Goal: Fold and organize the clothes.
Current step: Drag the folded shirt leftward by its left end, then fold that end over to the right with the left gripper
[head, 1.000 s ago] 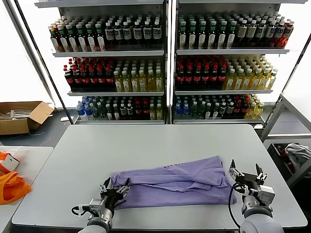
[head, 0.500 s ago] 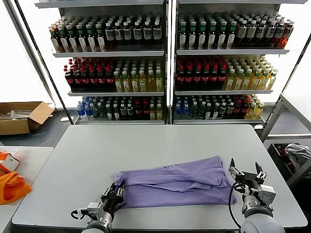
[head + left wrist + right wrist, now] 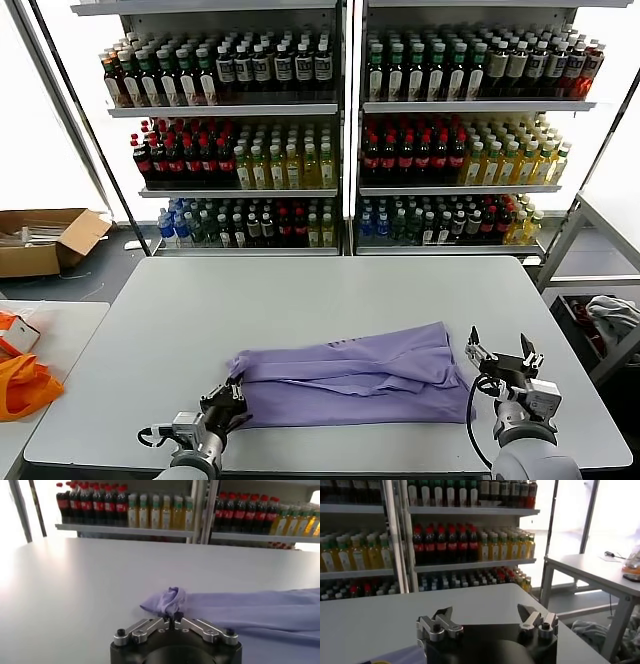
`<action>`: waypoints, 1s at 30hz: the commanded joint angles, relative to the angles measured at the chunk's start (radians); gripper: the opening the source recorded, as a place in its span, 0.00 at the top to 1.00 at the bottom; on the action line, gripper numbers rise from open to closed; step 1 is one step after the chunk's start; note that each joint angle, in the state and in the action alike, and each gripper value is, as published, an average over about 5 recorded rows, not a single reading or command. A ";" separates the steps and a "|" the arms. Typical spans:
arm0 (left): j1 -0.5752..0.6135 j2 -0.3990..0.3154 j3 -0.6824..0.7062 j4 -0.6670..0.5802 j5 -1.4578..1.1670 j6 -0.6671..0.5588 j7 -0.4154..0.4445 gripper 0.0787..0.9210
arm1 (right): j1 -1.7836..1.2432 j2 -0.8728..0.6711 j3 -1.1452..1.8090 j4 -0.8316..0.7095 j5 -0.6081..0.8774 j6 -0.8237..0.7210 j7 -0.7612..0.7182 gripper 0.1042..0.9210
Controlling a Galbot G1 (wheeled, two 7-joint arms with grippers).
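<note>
Here I see the lavender T-shirt (image 3: 355,373) lying crumpled lengthwise on the near half of the grey table (image 3: 330,290), with bare tabletop stretching beyond it to the far edge, where shelves of bottled drinks (image 3: 340,130) stand. My left gripper (image 3: 228,401) is at the shirt's left end, its fingers pinched together on a bunched corner of fabric. My right gripper (image 3: 497,361) sits just off the shirt's right end with its jaws spread wide, holding nothing, near the table's right edge.
</note>
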 commanded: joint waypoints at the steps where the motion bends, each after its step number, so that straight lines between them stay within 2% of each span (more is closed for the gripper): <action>1: -0.023 0.169 -0.236 -0.013 -0.035 -0.005 0.013 0.97 | 0.010 -0.002 -0.003 -0.004 0.002 -0.002 0.001 0.12; 7: -0.080 0.445 -0.475 0.051 -0.171 0.035 0.005 0.97 | 0.031 0.000 -0.017 -0.008 0.000 -0.008 0.005 0.12; 10: -0.119 0.538 -0.535 0.103 -0.174 0.035 -0.003 0.97 | 0.038 0.009 -0.031 -0.013 -0.008 -0.007 0.008 0.12; 13: -0.128 0.573 -0.544 0.103 -0.150 0.031 -0.009 0.97 | 0.038 0.021 -0.045 -0.017 -0.019 -0.004 0.008 0.12; 15: -0.119 0.560 -0.528 0.081 -0.125 0.028 -0.005 0.97 | 0.037 0.029 -0.051 -0.015 -0.026 -0.002 0.008 0.12; 18: -0.093 0.503 -0.484 0.040 -0.104 0.027 0.002 0.97 | 0.032 0.035 -0.054 -0.003 -0.031 -0.004 0.007 0.12; 22: -0.038 0.364 -0.367 -0.028 -0.098 0.020 0.004 0.97 | 0.016 0.039 -0.048 0.020 -0.042 -0.007 0.005 0.12; 26: -0.030 0.224 -0.209 -0.033 -0.056 0.013 0.001 0.97 | -0.019 0.052 -0.046 0.039 -0.066 0.000 0.002 0.12; 30: -0.052 0.150 -0.071 -0.023 -0.019 0.026 -0.014 0.97 | -0.051 0.060 -0.036 0.056 -0.074 0.011 -0.002 0.12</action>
